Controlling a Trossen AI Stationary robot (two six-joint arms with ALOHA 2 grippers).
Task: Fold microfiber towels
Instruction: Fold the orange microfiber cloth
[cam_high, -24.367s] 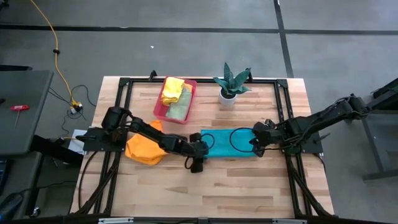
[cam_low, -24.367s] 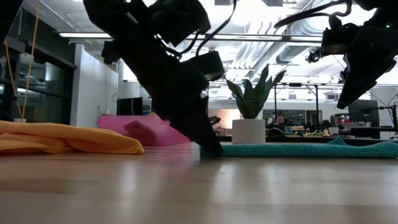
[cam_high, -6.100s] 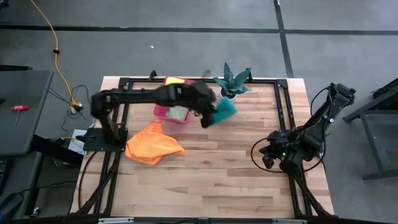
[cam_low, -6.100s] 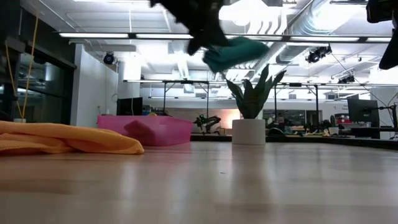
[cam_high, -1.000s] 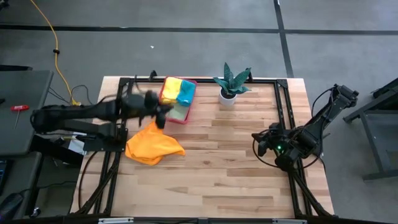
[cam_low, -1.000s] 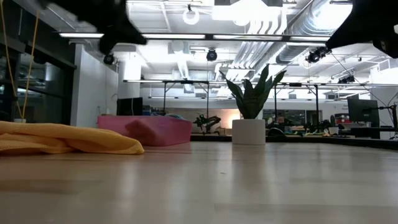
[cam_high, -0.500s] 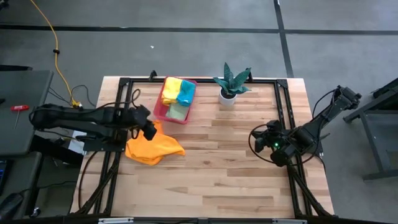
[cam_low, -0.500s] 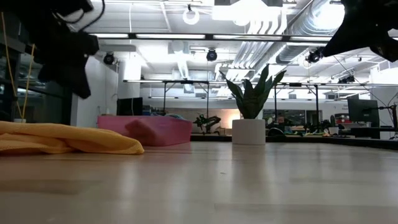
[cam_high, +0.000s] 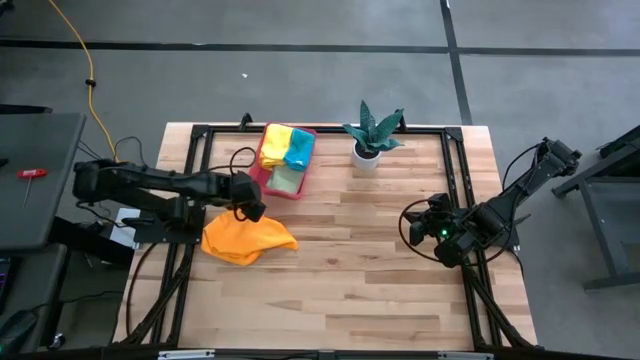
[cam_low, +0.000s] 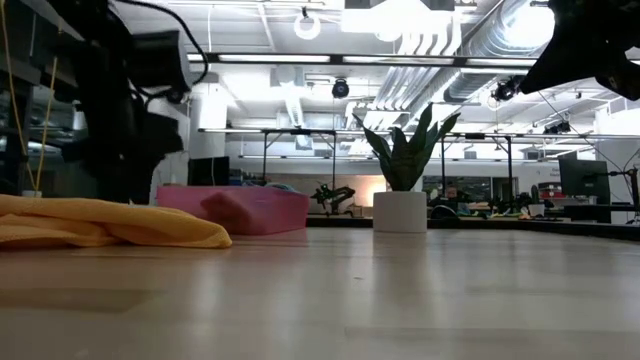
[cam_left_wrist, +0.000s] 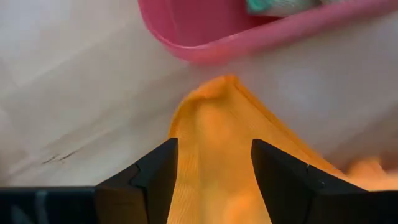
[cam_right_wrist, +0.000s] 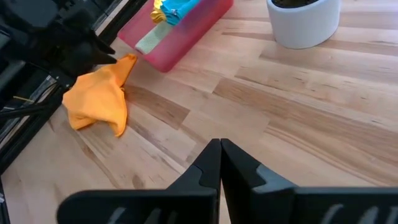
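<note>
Left gripper (cam_high: 250, 212) beside towel-filled pink tray (cam_high: 262, 180)

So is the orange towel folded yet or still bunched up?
Bunched up: the orange towel lies crumpled in a loose, uneven heap on the table.

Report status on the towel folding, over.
Left gripper open over the orange towel's corner. Right gripper shut, idle at table's right. Nothing blocking.

Orange towel (cam_low: 100, 222) crumpled on desk (cam_low: 350, 300); pink tray (cam_low: 245, 209) and potted plant (cam_low: 403, 170) behind; dark arm (cam_low: 120, 100) above towel.
</note>
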